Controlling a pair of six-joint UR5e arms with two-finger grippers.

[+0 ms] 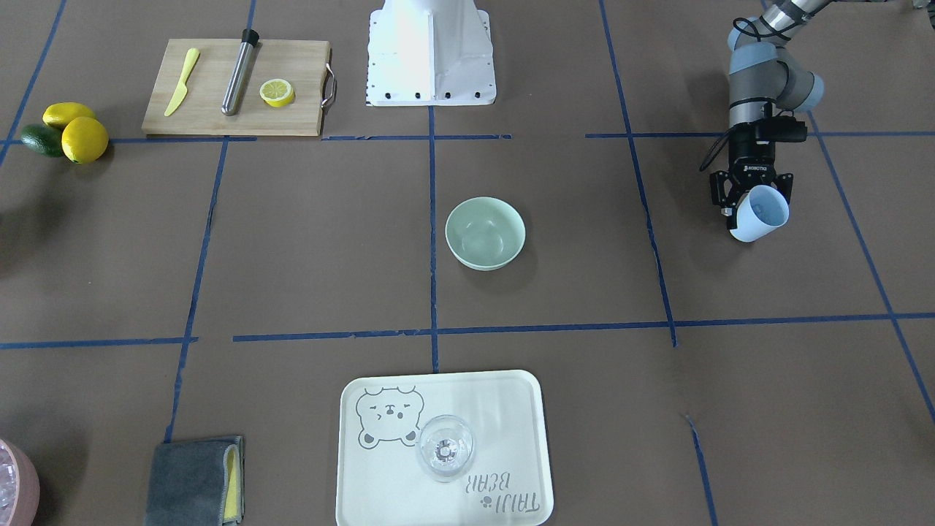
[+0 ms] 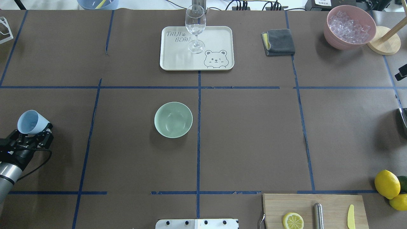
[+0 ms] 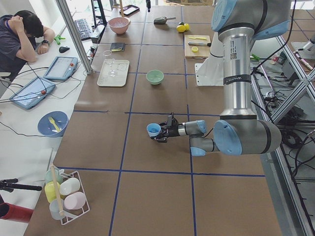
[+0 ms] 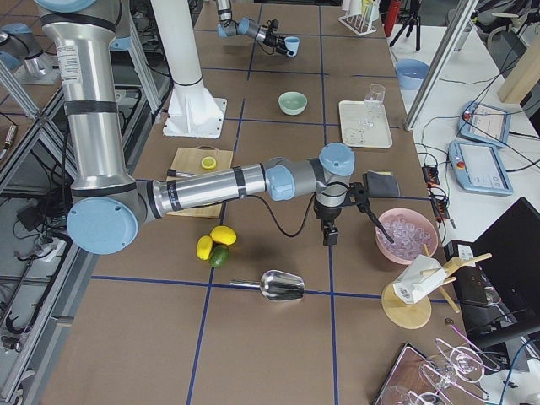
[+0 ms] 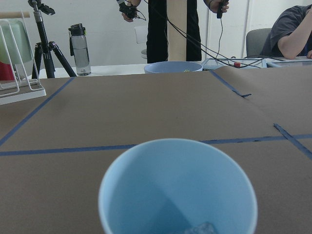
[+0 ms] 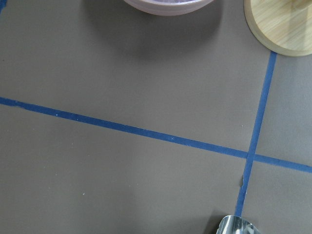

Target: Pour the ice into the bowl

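Pinching the pale blue plastic cup [image 2: 31,121], the left gripper [image 2: 33,132] holds it tilted above the table's left part, jaws pressed against its sides. Deep inside the cup, the wrist view shows one clear bit of ice [image 5: 202,228], cut off by the picture's edge. The round mint-green bowl [image 2: 173,119] stands upright near the table's middle, well apart from the cup, beside a blue tape line.

On the robot's right, a wooden cutting board [image 2: 330,203] carries a lemon half [image 2: 293,220], with whole lemons [image 2: 387,183] nearby. Farther out, a cream bear-print tray [image 2: 178,60] bears a clear wine glass [image 2: 195,24]. A folded grey cloth [image 2: 279,41] lies beside it. The pink round container [image 2: 337,43] at the far right holds a heap of glassy ice cubes [image 2: 349,24].

The right gripper [image 4: 329,226] hangs near that container; its jaws stand wide open.
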